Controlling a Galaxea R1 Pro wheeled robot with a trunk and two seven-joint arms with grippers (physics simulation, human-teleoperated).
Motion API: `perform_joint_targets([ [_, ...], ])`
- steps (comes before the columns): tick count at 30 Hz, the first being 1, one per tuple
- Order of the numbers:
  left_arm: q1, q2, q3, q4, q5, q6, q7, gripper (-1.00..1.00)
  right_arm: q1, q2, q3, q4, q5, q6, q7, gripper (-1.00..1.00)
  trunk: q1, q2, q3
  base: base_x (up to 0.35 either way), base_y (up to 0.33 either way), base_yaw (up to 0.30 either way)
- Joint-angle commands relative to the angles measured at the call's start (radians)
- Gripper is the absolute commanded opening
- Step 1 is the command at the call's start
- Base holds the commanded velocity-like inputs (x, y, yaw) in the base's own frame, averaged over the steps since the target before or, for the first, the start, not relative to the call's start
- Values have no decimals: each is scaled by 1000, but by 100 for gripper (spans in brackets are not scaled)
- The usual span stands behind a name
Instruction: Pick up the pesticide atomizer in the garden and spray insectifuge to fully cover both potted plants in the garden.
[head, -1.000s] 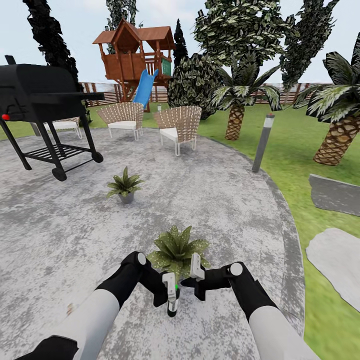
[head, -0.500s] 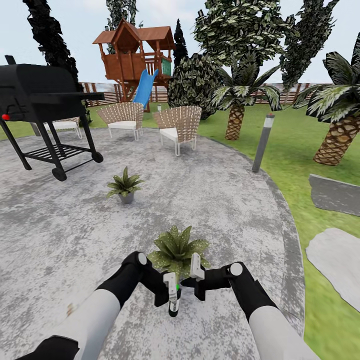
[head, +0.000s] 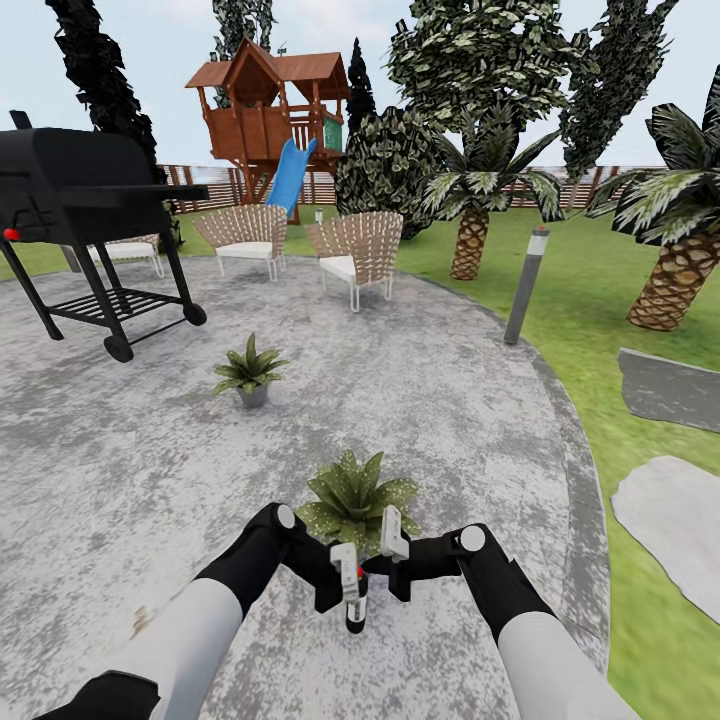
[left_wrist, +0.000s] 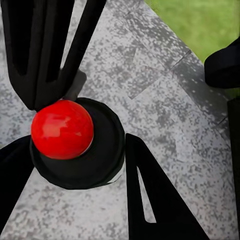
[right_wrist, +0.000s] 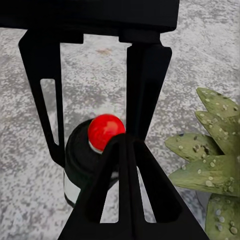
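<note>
Atomizer (head: 355, 600) held upright in left pincer (head: 345, 590), just before near plant (head: 355, 500); red light (left_wrist: 62, 129) on its top, between fingers. Right pincer (head: 393, 560) beside bottle, holding nothing, jaws narrow; its wrist view shows bottle (right_wrist: 87, 160) past one finger and specked leaves (right_wrist: 210, 165). Judgement: near plant partly misted. Spray now off; draw bottle away to left, hold grip firm. Far plant (head: 249, 371) well apart, needs drive over. Mottled paving (head: 430, 400) flat, open; grill (head: 80, 200), chairs (head: 355, 255) farther off; lawn (head: 600, 300) to right.
</note>
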Motion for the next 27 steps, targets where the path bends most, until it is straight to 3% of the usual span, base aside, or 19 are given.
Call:
perform_joint_targets([
  [1, 0, 1, 0, -1, -2, 6, -4, -100, -1, 2, -7, -1, 9, -6, 4, -100, 0, 0, -1, 0, 0, 0],
  [7, -1, 17, -7, 51, -17, 6, 60, -100, -1, 2, -7, -1, 9, -6, 4, -100, 0, 0, -1, 0, 0, 0],
  [12, -2, 72, -8, 69, -75, 8, 74, -100, -1, 2, -7, 1, 9, -6, 4, -100, 0, 0, -1, 0, 0, 0],
  [20, -1, 143, -7, 75, -85, 9, 74, -100, -1, 2, -7, 9, 11, -8, 4, -100, 0, 0, -1, 0, 0, 0],
  [21, 0, 147, -7, 81, -86, 9, 74, -100, -1, 2, -7, 9, 11, -8, 4, 100, 0, 0, -1, 0, 0, 0],
  [27, 4, 212, 1, 90, -75, 5, 88, -100, 0, -4, -9, 9, 10, -9, -3, 100, 0, 0, -1, 0, 0, 0],
])
